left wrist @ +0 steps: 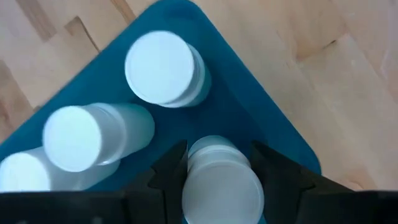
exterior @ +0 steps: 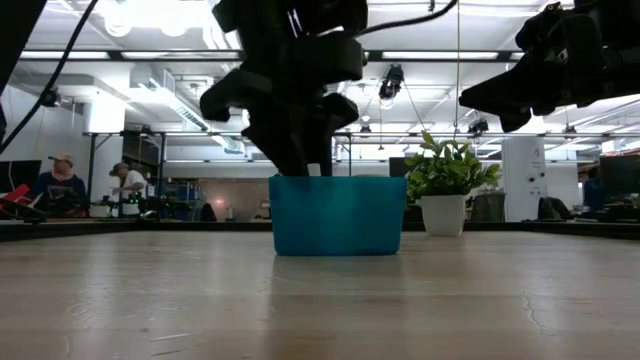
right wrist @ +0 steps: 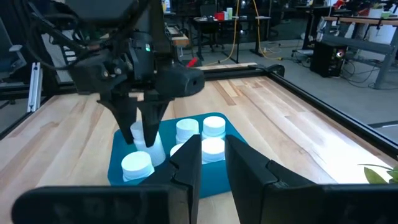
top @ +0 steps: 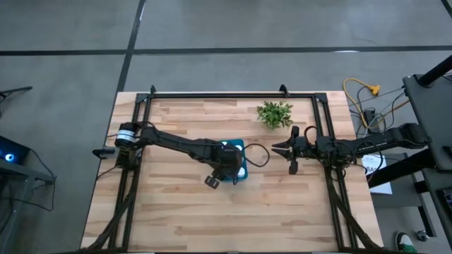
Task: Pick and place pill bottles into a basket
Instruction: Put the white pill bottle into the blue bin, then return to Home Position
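Teal-blue basket (top: pixel 237 148) sits mid-table on the wood tabletop (top: pixel 176 204), rectangular with rounded corners, smooth plain walls in the low view (exterior: pixel 337 215). Inside stand small white pill bottles, cylindrical with flat round white caps, upright and packed close. Left wrist view shows one bottle (left wrist: pixel 163 68) near a basket corner, a second bottle (left wrist: pixel 84 137) beside it, a third bottle (left wrist: pixel 22 174) cut off by the frame edge. Left gripper (top: pixel 227 164) is over the basket, fingers either side of a held bottle (left wrist: pixel 221 180), pinching it just below the cap, the bottle down within the basket walls. Right wrist view shows about five white caps in the basket with the left gripper (right wrist: pixel 144 124) reaching in. Right gripper (top: pixel 291 149) hangs above the table, right of the basket, near a small green plant (top: pixel 275 113); fingers narrowly apart, nothing between them.
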### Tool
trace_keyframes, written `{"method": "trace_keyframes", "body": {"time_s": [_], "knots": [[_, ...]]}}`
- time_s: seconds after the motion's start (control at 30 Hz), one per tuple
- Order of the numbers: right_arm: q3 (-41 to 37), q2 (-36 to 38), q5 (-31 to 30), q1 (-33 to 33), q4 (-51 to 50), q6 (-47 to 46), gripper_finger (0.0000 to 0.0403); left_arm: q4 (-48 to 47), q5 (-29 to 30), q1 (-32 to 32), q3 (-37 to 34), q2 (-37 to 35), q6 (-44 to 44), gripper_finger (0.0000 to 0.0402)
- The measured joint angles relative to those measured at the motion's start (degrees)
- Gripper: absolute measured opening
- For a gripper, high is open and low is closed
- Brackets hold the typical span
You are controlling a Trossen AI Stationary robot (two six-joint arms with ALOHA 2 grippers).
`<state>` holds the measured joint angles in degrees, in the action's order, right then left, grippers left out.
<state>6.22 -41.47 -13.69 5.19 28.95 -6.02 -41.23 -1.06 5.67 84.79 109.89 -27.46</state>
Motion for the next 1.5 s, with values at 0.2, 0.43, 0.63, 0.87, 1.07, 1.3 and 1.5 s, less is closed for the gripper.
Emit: {"method": "trace_keyframes", "body": {"time_s": [0.2, 0.43, 0.63, 0.87, 1.07, 1.3, 1.5], "knots": [[0.00, 0.00, 0.02, 0.00, 0.00, 0.00, 0.0063, 2.49, -0.12, -0.37, -2.50, 0.00, 0.00, 0.0136], [0.00, 0.00, 0.02, 0.00, 0.00, 0.00, 0.0063, 2.79, -0.11, -0.48, -2.66, 0.00, -0.11, 0.0136], [0.00, 0.00, 0.01, 0.00, 0.00, 0.00, 0.0063, 3.01, -0.11, -0.46, -2.68, 0.00, -0.08, 0.0198], [0.00, 0.00, 0.00, 0.00, 0.00, 0.00, 0.0063, 4.00, -0.11, -0.46, -2.68, 0.00, 0.10, 0.0218], [0.00, 0.02, 0.02, 0.02, 0.05, 0.02, 0.0063, 5.32, -0.08, -0.42, -1.02, -0.25, 1.62, 0.0220], [0.00, 0.07, 0.05, 0.02, 0.48, 0.00, 0.0063, 5.30, -0.07, 0.59, 0.75, -3.09, 1.85, 0.0221], [0.00, 0.12, 4.45, 0.04, 2.91, 0.09, 0.0063, 5.53, -0.08, 2.34, 0.16, -8.84, 4.81, 0.0221]]}}
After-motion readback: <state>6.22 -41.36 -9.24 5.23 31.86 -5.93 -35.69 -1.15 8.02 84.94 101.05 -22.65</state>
